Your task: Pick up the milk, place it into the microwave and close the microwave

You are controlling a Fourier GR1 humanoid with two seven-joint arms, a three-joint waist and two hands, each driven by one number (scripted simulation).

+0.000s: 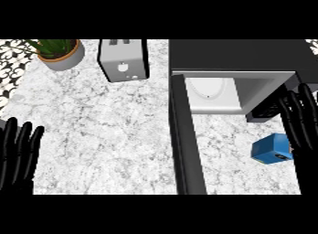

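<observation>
Blue milk carton (272, 148) lies on table (108, 132) in front of open microwave (239, 68). Right robot hand (309, 121) beside it, fingers straight, empty. Carton likely light, rigid; grasp across flat sides.

Plant (54, 45) cropped by top edge; milk (272, 149) partly behind right hand (309, 123) (right side).

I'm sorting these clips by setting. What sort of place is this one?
Most likely a home kitchen counter: a marble-look worktop carries a toaster and a black microwave with its door swung open, plus a potted plant in the corner.
</observation>
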